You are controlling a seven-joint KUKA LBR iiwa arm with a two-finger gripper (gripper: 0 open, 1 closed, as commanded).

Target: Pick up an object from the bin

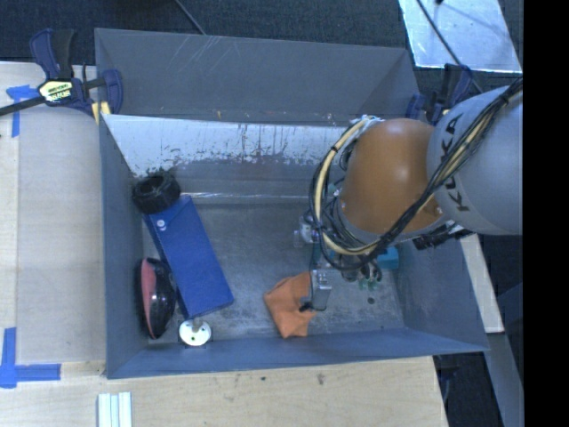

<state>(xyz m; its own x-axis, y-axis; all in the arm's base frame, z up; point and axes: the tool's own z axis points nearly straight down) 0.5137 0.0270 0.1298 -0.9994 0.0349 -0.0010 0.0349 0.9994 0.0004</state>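
Note:
My gripper (313, 299) reaches down near the bin's front right, its fingers at the right edge of a crumpled orange cloth (286, 311) lying on the bin floor by the front wall. Whether the cloth is pinched between the fingers is hidden by the gripper body. A small teal thing (388, 258) peeks out just right of the gripper, under the wrist.
A blue flat box (189, 254) lies diagonally at the left, with a black round cap (156, 192) at its upper end. A red-and-black oval thing (154, 297) and a small white disc (194, 333) sit at the front left. The arm's orange cover hangs over the bin's right side.

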